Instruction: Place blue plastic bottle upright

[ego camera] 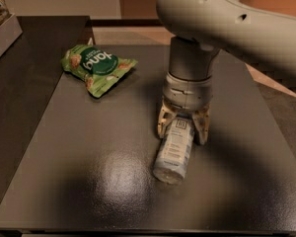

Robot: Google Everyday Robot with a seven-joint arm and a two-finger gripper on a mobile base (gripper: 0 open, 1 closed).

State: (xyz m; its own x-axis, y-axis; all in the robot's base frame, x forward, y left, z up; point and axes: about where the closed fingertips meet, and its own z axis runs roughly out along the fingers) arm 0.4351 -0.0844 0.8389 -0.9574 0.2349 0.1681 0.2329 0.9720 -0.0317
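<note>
Claw [182,132] down low, half open and closing on the far end of the blue plastic bottle [172,154], which lies flat on the worktop [89,172]. Wants a firm squeeze, then a slow tilt upright.

The cream two-finger gripper [182,131], toward 3 o'clock from the middle of the dark table [89,172], was closing on the clear, pale-blue-labelled plastic bottle [173,152], hiding its cap end. At 10 o'clock the view's edge cut off a grey box [0,31].
</note>
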